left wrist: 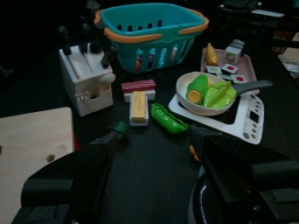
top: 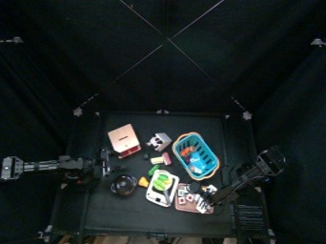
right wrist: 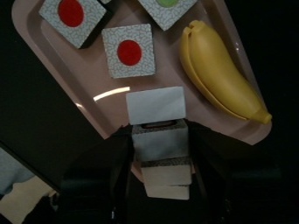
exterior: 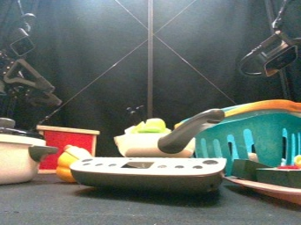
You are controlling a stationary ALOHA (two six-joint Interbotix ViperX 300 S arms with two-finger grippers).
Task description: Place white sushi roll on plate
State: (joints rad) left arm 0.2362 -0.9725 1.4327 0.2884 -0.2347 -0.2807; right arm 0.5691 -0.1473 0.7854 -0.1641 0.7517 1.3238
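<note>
In the right wrist view my right gripper (right wrist: 158, 144) is shut on a white sushi roll (right wrist: 156, 107) and holds it over the near edge of the pink plate (right wrist: 70, 83). On the plate lie white sushi pieces with red centres (right wrist: 129, 51) and a yellow banana (right wrist: 219, 74). In the top view the right gripper (top: 214, 195) is over the plate (top: 192, 203) at the table's front right. My left gripper (left wrist: 158, 166) is open and empty at the table's left side (top: 95, 170), well apart from the plate (left wrist: 230, 66).
A teal basket with an orange rim (top: 195, 155) stands behind the plate. A grey toy stove with a pan of vegetables (left wrist: 211, 92) is beside it. A white knife block (left wrist: 84, 74), a red box (top: 124, 138) and a pot (top: 121, 181) stand to the left.
</note>
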